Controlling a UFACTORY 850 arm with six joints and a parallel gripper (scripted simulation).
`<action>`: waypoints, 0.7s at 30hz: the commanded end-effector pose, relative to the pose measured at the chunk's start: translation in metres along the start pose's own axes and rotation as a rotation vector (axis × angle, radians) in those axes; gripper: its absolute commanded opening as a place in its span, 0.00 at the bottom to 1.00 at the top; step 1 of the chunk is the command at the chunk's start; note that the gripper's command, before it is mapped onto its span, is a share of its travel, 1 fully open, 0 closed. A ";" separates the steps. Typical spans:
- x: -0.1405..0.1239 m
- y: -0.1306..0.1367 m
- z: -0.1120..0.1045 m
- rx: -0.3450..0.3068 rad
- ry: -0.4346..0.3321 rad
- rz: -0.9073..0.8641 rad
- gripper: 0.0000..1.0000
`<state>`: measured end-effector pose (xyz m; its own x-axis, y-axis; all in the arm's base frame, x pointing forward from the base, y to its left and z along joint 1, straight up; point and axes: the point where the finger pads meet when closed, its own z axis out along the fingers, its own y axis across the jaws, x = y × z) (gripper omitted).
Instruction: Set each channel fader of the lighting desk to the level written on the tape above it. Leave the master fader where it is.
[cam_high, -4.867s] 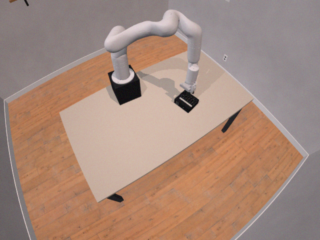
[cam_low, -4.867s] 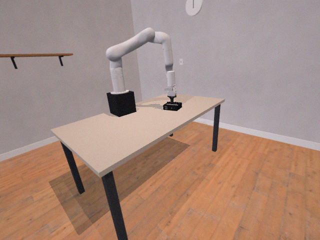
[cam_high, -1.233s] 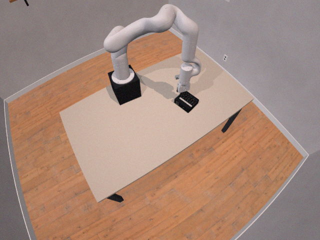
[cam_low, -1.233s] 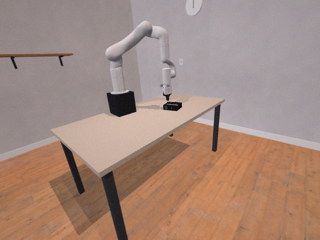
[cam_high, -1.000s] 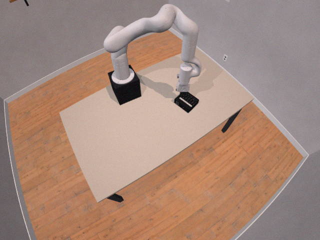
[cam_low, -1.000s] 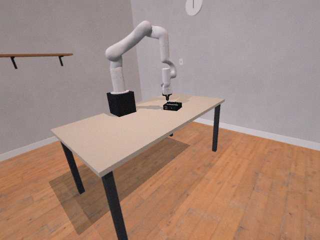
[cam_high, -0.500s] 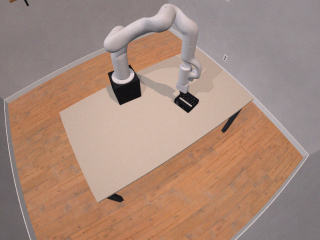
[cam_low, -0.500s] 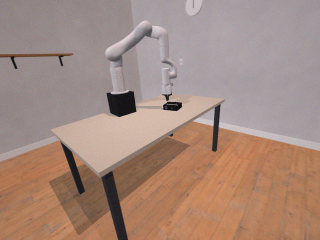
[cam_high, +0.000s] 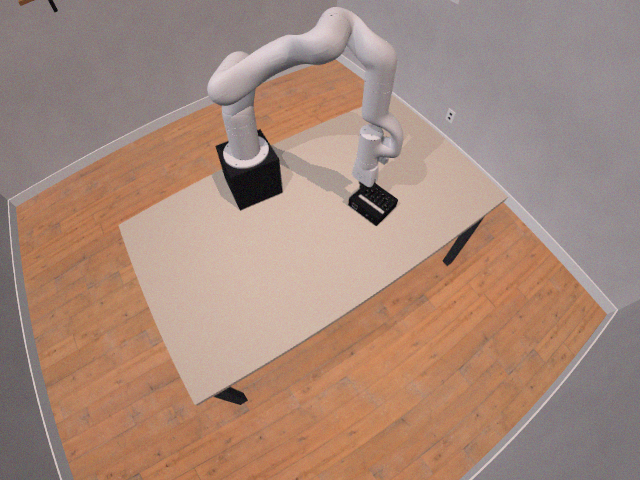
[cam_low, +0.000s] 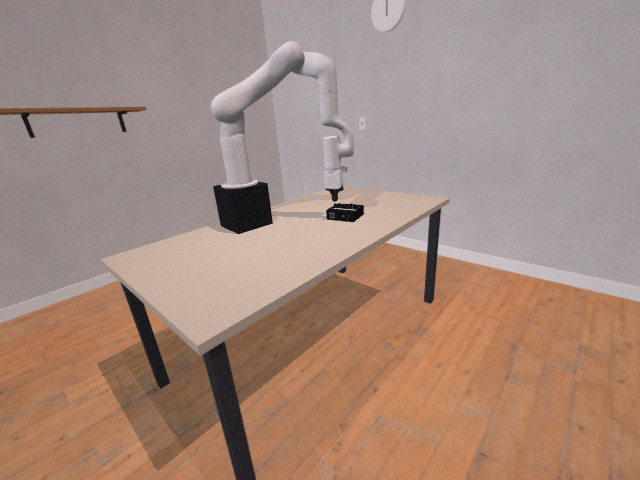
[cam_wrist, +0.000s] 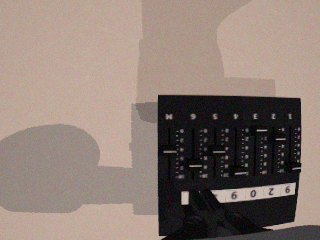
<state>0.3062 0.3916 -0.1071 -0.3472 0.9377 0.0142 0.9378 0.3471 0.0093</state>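
Black lighting desk (cam_wrist: 228, 160) flat on table, faders uneven, white tape strip (cam_wrist: 256, 194)
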 end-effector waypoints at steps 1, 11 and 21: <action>0.001 0.001 -0.001 0.008 -0.005 0.001 0.00; 0.001 0.001 -0.001 0.008 -0.005 0.001 0.00; 0.001 0.001 0.001 0.008 -0.006 0.001 0.00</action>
<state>0.3062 0.3917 -0.1080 -0.3465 0.9380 0.0136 0.9381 0.3464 0.0088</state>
